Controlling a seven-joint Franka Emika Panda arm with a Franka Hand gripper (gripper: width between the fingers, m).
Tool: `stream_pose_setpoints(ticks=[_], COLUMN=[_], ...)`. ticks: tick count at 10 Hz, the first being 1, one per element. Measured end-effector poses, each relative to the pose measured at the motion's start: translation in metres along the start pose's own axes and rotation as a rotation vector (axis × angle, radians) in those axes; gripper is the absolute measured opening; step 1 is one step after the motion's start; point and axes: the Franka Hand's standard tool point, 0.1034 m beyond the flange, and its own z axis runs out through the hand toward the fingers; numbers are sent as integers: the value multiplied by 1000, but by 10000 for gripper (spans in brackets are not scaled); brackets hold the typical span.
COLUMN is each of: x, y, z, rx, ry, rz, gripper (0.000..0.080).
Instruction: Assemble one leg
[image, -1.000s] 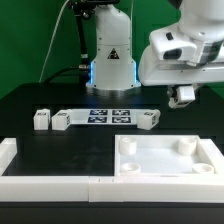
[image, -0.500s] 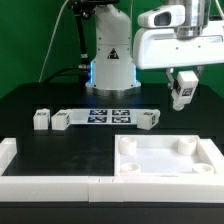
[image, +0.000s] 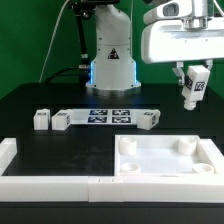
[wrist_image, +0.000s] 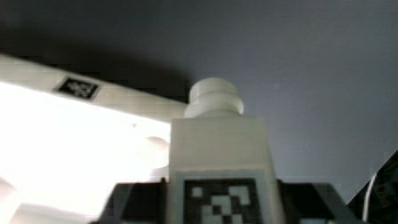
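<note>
My gripper (image: 192, 80) hangs high at the exterior view's right, shut on one white leg (image: 194, 92) whose marker tag faces the camera, well above the table. In the wrist view the held leg (wrist_image: 221, 140) stands between the dark fingers (wrist_image: 143, 200), its round peg pointing away and its tag near the frame edge. Three more legs lie on the table: two at the left (image: 41, 120) (image: 61, 119) and one right of the marker board (image: 148, 118). The large white square panel (image: 150, 168) with corner sockets lies below the gripper at the front right.
The marker board (image: 105, 115) lies at mid table before the robot base (image: 111, 62). A white L-shaped fence (image: 50, 181) runs along the front left. In the wrist view the panel's edge (wrist_image: 107, 100) with a tag shows at the upper left, beyond the held leg.
The gripper has risen and moved toward the exterior view's right with the leg in it; the leg now hangs clear below the wrist.
</note>
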Motion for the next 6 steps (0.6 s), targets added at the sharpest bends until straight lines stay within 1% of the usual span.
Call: stream_pose_setpoints(ticks=[1,3,4,5,6], x=[21,54,70,86,96], y=[8,18,28,41,48], z=[6,15,17,15,12], rx=[1,2,0,-4,-4], ry=[19,51,61,70,53], rz=[-19,-55,-68,-76,-79], gripper=[288,288,288,288,288])
